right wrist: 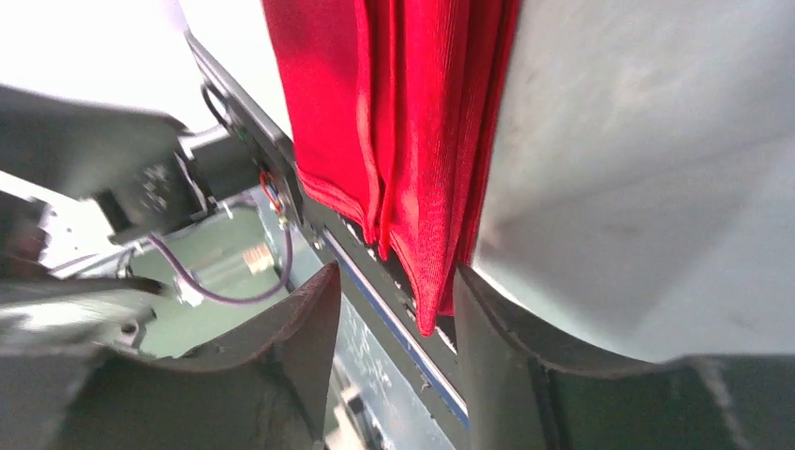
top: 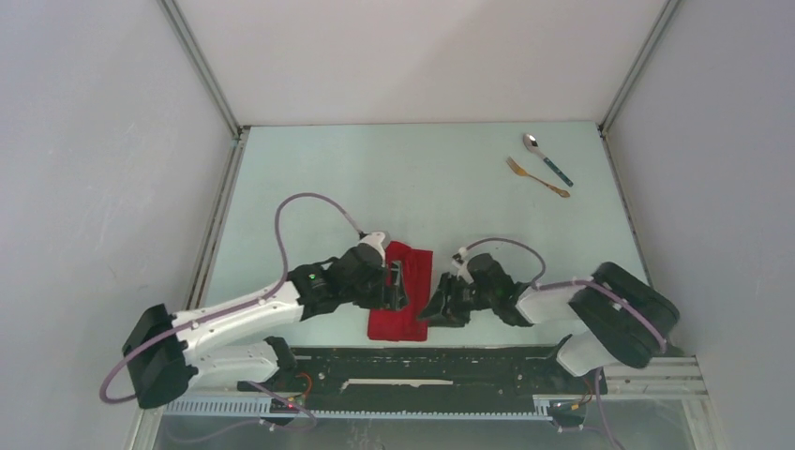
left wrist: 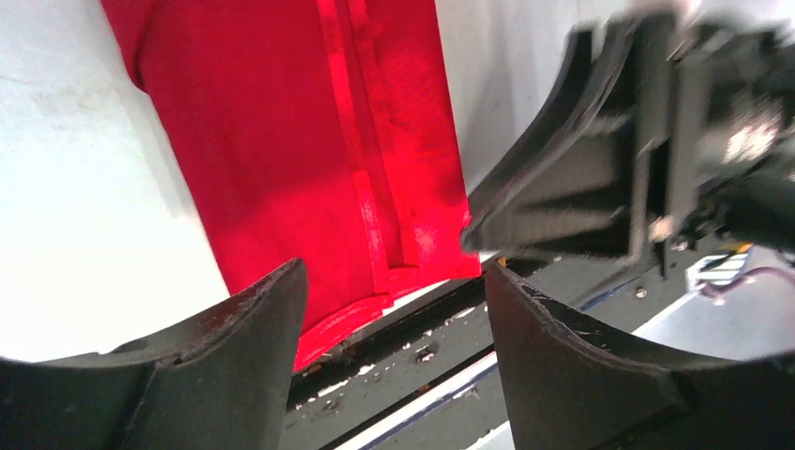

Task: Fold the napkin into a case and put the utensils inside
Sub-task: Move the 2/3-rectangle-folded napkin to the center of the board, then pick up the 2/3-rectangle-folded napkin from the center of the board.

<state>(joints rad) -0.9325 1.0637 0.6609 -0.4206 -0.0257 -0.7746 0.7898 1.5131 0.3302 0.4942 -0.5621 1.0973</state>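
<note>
The napkin (top: 394, 323) lies as a narrow red folded strip with layered edges near the table's front edge, its near end reaching the black rail. My left gripper (top: 401, 284) hovers over the strip's left half. In the left wrist view it (left wrist: 394, 272) stands open, with the napkin's (left wrist: 281, 141) near end showing between the fingers, untouched. My right gripper (top: 439, 307) is at the strip's right edge. It (right wrist: 396, 274) is open, and the napkin's (right wrist: 412, 112) corner hangs between the fingers, close to the right one. The spoon (top: 548, 159) and fork (top: 536, 177) lie far back right.
A black rail (top: 450, 370) runs along the near table edge, just under the napkin's end. Grey walls close in the pale green table (top: 422, 178) on three sides. The right gripper's body (left wrist: 600, 187) fills the upper right of the left wrist view.
</note>
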